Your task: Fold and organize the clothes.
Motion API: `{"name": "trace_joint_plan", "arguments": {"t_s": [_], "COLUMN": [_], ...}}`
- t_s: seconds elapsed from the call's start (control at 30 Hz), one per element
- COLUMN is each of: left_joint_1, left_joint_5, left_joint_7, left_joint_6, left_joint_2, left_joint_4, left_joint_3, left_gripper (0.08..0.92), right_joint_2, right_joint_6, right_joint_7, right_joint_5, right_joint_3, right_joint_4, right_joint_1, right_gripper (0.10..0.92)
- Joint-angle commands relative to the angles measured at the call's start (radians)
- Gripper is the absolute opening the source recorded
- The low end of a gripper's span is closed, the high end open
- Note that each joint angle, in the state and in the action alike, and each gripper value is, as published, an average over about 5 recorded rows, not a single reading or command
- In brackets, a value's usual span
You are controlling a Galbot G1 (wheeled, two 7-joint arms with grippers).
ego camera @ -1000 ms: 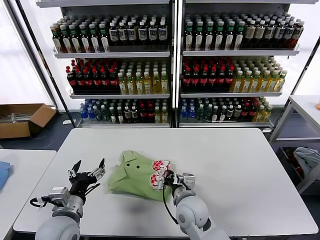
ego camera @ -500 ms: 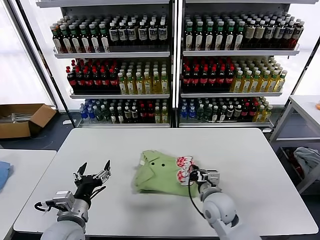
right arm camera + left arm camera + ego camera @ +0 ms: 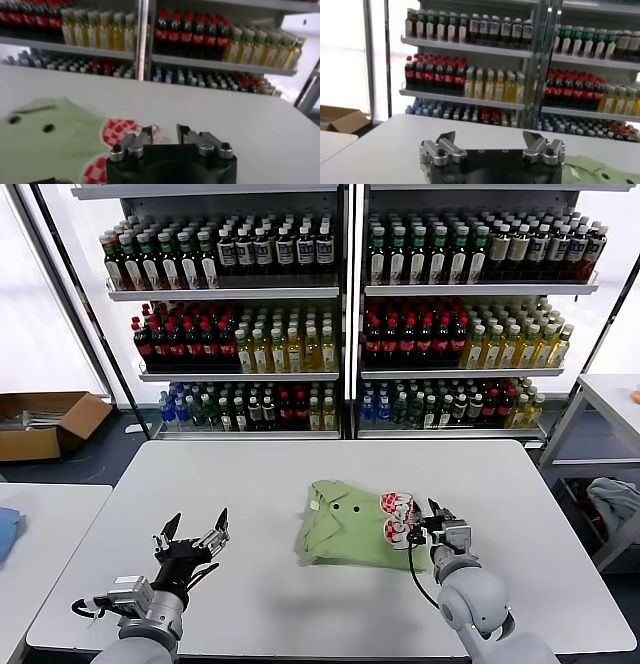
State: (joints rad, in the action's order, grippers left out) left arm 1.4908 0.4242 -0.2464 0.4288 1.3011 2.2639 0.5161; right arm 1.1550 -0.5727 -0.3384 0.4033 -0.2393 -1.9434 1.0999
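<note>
The shirt (image 3: 352, 522) lies folded into a compact bundle on the table (image 3: 250, 474), right of centre and about midway between the front edge and the back, collar and buttons toward the left, the red-and-white print on its right end. The right gripper (image 3: 430, 529) sits at that printed end, its fingers parted with no cloth between them in the wrist view, so it appears to have let the bundle go where it lies. The left gripper (image 3: 192, 534) hovers over the table's front left, well apart from the shirt, fingers spread wide and empty, likely waiting. Shelves of bottles (image 3: 300, 334) stand behind the table.
</note>
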Motion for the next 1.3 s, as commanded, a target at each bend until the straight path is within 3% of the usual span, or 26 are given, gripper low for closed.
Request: {"name": "trace_joint_plan", "arguments": {"t_s": [0.03, 0.17, 0.47, 1.3], "left_joint_1": [0.043, 0.068, 0.085, 0.123], "left_joint_5": [-0.002, -0.004, -0.012, -0.009], "left_joint_7": [0.001, 0.001, 0.000, 0.007], "left_joint_6": [-0.003, -0.008, -0.005, -0.006], "left_joint_2": [0.019, 0.024, 0.035, 0.037], "left_joint_4": [0.050, 0.070, 0.076, 0.091], "left_joint_3": [0.004, 0.015, 0.018, 0.032], "left_gripper": [0.823, 0.823, 0.823, 0.823], "right_joint_2": [0.064, 0.048, 0.115, 0.212], "right_joint_6": [0.128, 0.176, 0.143, 0.118], "right_joint_7": [0.115, 0.131, 0.083, 0.038], "right_joint_5": [-0.174, -0.243, -0.238, -0.266], "right_joint_3": [0.120, 0.178, 0.220, 0.209], "right_joint_4": [-0.122, -0.003, 0.156, 0.275], "right_joint_1": [0.007, -0.033, -0.086, -0.078], "right_gripper": [0.475, 0.587, 0.810, 0.823]}}
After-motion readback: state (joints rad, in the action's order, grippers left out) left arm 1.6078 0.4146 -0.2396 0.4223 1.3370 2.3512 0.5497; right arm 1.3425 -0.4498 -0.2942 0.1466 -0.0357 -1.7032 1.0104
